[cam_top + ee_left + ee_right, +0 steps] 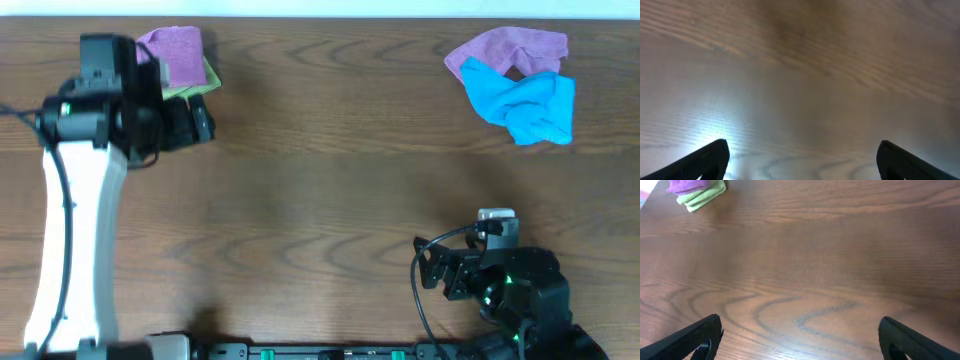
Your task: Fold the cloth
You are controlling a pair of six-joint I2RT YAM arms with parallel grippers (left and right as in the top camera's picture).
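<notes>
A lilac-purple cloth (172, 52) lies folded on a lime-green cloth (200, 85) at the far left of the table. It also shows in the right wrist view (687, 185). A second purple cloth (500, 47) lies crumpled at the far right, partly under a bright blue cloth (528, 104). My left gripper (204, 120) is open and empty just in front of the folded stack, and its wrist view (802, 150) shows only bare wood. My right gripper (426, 266) is open and empty near the front edge (800, 325).
The green cloth (704, 197) under the folded purple one is folded too. The wooden table (330, 180) runs between the two cloth piles. Cables and the arm bases (300, 352) sit along the front edge.
</notes>
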